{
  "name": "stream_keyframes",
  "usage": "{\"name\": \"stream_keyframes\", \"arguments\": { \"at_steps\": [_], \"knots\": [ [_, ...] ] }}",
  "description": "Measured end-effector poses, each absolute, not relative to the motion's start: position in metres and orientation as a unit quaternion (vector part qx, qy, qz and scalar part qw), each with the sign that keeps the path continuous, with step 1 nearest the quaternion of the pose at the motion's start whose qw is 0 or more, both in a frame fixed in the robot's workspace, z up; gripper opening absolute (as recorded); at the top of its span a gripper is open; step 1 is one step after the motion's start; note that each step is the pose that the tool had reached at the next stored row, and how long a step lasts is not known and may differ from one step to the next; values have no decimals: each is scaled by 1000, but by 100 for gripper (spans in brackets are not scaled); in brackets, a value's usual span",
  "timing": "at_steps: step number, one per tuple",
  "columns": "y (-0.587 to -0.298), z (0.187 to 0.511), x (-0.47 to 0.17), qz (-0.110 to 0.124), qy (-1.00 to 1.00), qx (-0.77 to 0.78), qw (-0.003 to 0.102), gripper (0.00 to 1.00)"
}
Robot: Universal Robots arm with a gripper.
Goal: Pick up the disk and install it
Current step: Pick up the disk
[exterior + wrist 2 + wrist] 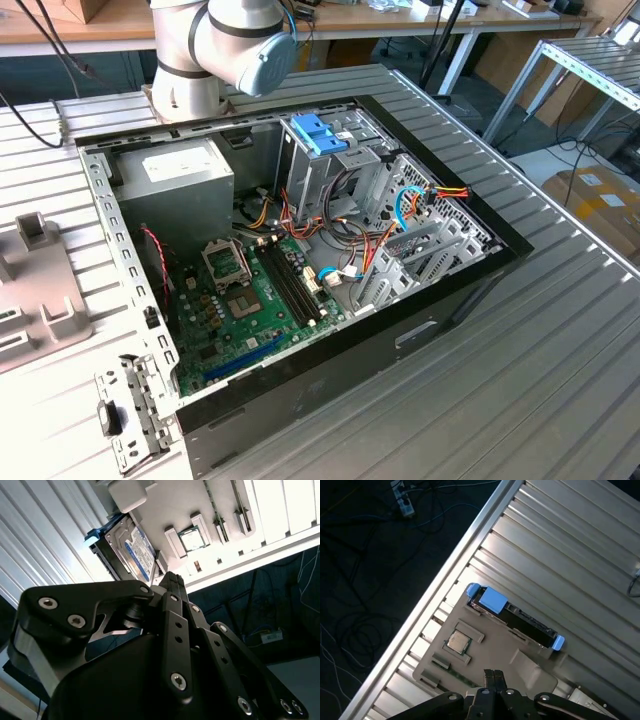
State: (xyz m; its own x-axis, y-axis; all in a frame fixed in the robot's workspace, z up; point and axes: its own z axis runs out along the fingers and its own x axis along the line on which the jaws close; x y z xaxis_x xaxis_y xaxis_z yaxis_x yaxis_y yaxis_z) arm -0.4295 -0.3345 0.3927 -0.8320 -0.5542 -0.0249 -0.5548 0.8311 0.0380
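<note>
The disk (520,621), a dark drive with bright blue rails and a blue tab at one end, stands on its edge in a slot of the grey holder tray (495,652). In the second wrist view the disk (129,547) shows its labelled face. My gripper (493,671) hovers over the tray, a short way off the disk and not touching it. Its two black fingers are pressed together with nothing between them. The second wrist view has the same shut gripper (172,576) pointing toward the tray (170,505).
A processor chip (458,642) lies in the tray beside the disk. The tray sits near the ribbed table's edge (445,585), with dark floor and cables beyond. The open computer case (440,290) holds a drive cage with a blue latch (320,135), a grey power supply (185,175) and a motherboard (250,300).
</note>
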Motion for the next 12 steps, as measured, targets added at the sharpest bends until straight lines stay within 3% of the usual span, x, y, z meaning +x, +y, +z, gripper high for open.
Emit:
{"name": "stream_keyframes", "arguments": {
  "at_steps": [12],
  "knots": [
    [-335,393,-429,22,947,-320,6,11]
  ]
}}
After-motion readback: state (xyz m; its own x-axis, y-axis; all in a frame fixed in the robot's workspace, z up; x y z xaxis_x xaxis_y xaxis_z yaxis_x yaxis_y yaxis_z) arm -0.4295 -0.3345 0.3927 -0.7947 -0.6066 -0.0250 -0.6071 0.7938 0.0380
